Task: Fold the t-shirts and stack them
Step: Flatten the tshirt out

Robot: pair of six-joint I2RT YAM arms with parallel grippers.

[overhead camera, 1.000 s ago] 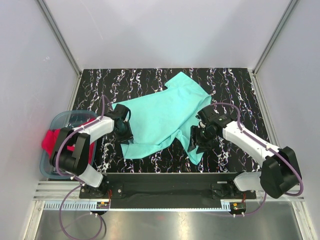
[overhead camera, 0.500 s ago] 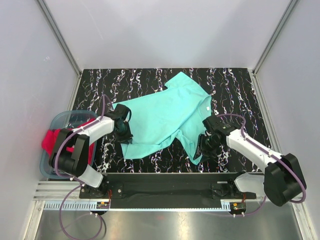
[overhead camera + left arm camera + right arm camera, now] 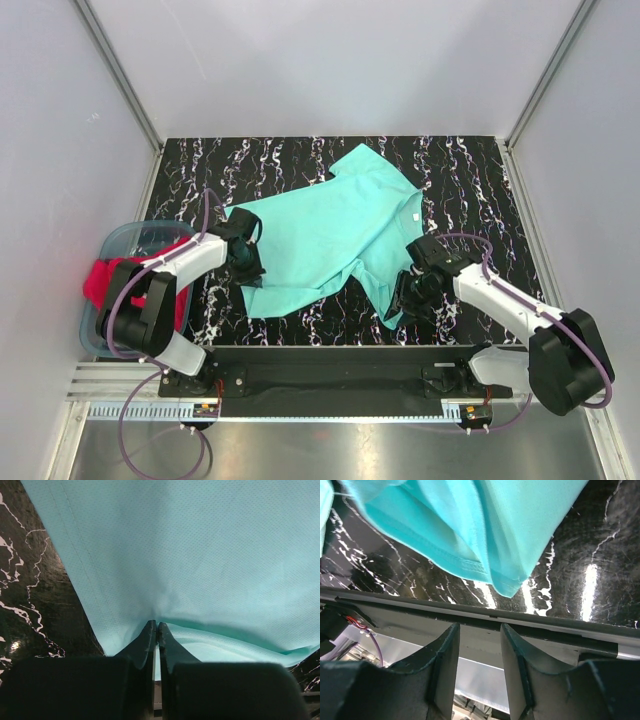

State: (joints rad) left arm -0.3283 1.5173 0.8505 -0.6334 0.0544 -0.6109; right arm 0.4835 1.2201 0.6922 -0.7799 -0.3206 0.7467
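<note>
While the mint-teal t-shirt (image 3: 330,235) lay open but crooked across the middle of the table (image 3: 470,170), with 1 part bunched and doubled over toward the near-right side, the job looked to be at its first step: taking hold of this shirt and pulling it flat before any fold. The red t-shirt (image 3: 100,280) sat crumpled in the tub (image 3: 120,240) at the left edge of the table, spilling over the rim and not yet handled, so most of the task seemed to remain. The left pincer (image 3: 157,625) stood shut at the shirt's left edge, its 2 fingers pressed together with a small pucker of teal cloth caught at their tips, and the wrist view showed the fabric rising in a ridge from that pinch. The right pincer (image 3: 480,627) stood about half open and held nothing; the gap between its fingers showed only the table's near edge, and the hemmed, folded-over corner of the shirt lay just beyond the tips without touching them. The next move probably called for the right pincer to reach forward onto that doubled corner and close on it, taking 1 layer if it could. Then the 2 arms could draw apart and stretch the cloth smooth on the table.
</note>
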